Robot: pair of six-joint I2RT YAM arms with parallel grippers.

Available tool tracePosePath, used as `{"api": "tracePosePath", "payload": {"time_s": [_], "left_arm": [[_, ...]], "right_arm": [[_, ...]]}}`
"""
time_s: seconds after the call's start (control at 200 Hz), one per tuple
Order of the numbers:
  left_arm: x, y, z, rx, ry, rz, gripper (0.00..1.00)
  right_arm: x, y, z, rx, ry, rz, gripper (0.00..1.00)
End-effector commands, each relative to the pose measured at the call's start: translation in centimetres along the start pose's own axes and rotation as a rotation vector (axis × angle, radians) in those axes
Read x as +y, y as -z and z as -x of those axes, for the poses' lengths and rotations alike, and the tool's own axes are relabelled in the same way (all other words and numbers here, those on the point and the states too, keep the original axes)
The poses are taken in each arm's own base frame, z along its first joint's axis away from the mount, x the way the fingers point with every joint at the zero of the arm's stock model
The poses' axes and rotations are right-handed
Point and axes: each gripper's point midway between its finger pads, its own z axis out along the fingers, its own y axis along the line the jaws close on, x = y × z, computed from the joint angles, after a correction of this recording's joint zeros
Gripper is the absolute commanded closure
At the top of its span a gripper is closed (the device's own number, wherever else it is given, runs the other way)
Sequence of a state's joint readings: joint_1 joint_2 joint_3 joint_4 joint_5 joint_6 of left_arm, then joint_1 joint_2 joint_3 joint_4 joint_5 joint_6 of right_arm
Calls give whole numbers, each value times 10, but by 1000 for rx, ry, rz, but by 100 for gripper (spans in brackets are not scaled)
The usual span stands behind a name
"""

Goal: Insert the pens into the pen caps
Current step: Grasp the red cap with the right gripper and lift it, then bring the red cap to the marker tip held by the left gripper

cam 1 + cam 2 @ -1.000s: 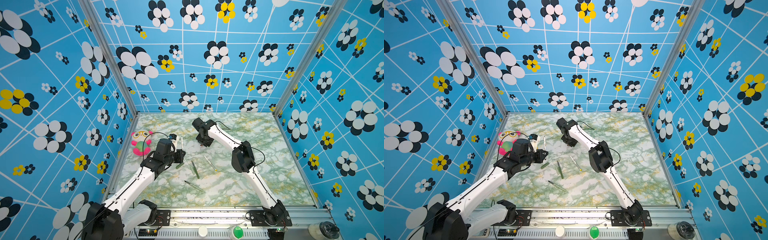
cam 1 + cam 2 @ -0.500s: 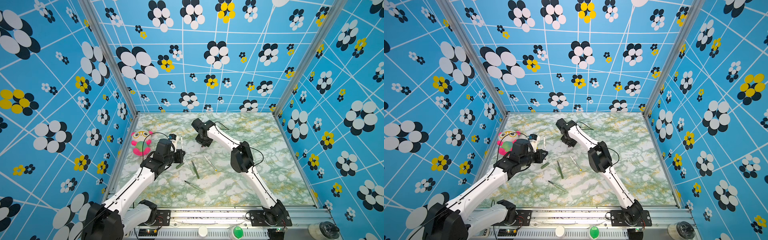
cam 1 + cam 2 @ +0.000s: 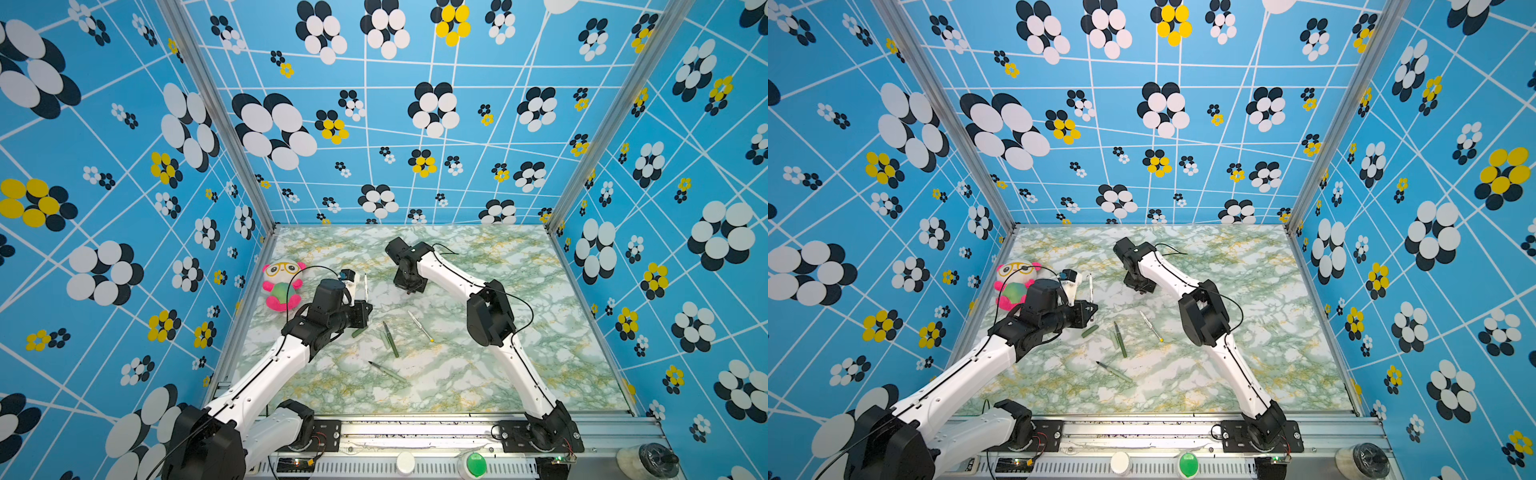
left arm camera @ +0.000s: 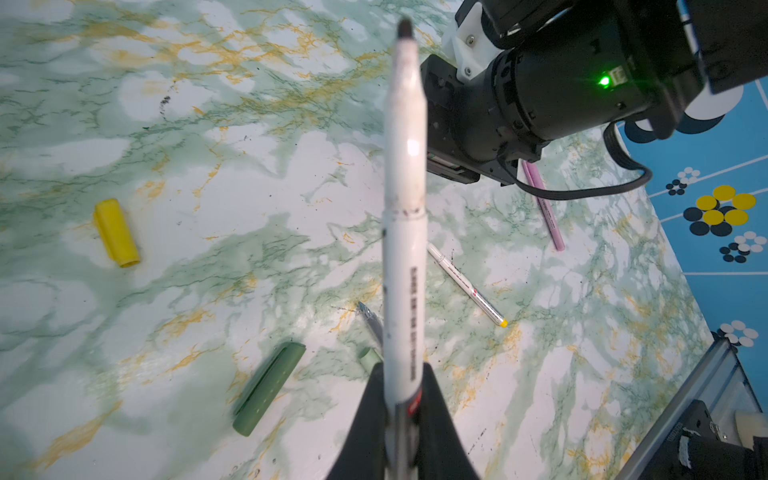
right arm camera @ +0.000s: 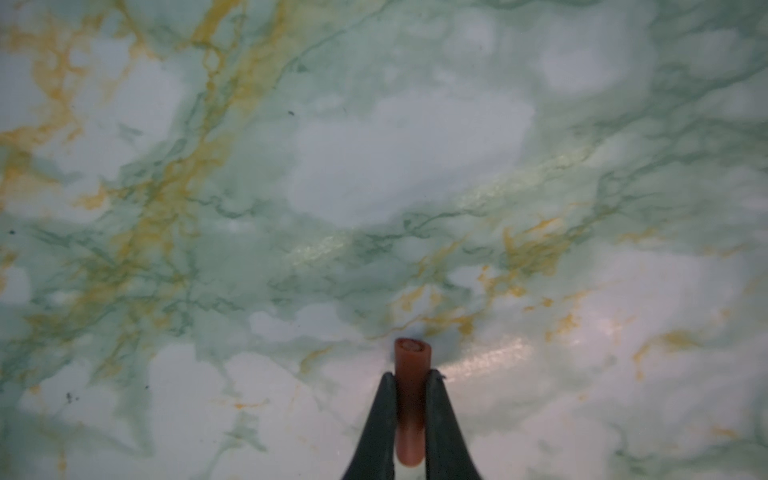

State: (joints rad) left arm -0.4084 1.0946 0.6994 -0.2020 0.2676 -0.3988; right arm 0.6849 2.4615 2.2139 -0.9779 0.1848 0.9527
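Note:
My left gripper (image 4: pixel 401 374) is shut on a white-barrelled pen (image 4: pixel 405 174), whose dark tip points away from the jaws; in a top view this pen (image 3: pixel 365 286) stands nearly upright. My right gripper (image 5: pixel 409 380) is shut on a brown pen cap (image 5: pixel 412 361) just above the marble, open end outward, at the table's back middle (image 3: pixel 409 289). Between the arms lie a dark green pen (image 3: pixel 390 340), a pale green pen (image 3: pixel 388 372), a white pen with a yellow end (image 3: pixel 420 326) and a dark green cap (image 3: pixel 358 332). The left wrist view adds a yellow cap (image 4: pixel 115 232), a pale green cap (image 4: pixel 369 358) and a pink pen (image 4: pixel 544 208).
A pink plush toy (image 3: pixel 282 286) sits by the left wall, close behind my left wrist. Blue patterned walls close three sides. A metal rail (image 3: pixel 415 428) runs along the front edge.
The right gripper has closed on the brown cap and shifted slightly right. The left arm and its pen have not moved.

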Motion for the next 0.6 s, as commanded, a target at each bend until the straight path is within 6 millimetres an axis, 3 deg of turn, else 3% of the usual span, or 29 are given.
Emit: {"api": "tracePosePath", "payload": {"time_s": [0.0, 0.105, 0.335, 0.365, 0.595], "left_arm": [[-25, -5, 9, 2, -56, -73, 100], [-43, -14, 8, 26, -89, -128, 100], [-91, -30, 10, 61, -111, -334, 100], [-98, -32, 10, 69, -116, -361, 100], [-126, -41, 9, 122, -107, -505, 100]], "right_arm": [[18, 71, 41, -170, 51, 217, 100], [6, 105, 58, -225, -6, 354, 100], [-22, 141, 78, -222, -76, 561, 100], [-27, 136, 74, -202, -78, 578, 100], [-24, 173, 76, -212, -12, 765, 100]]}}
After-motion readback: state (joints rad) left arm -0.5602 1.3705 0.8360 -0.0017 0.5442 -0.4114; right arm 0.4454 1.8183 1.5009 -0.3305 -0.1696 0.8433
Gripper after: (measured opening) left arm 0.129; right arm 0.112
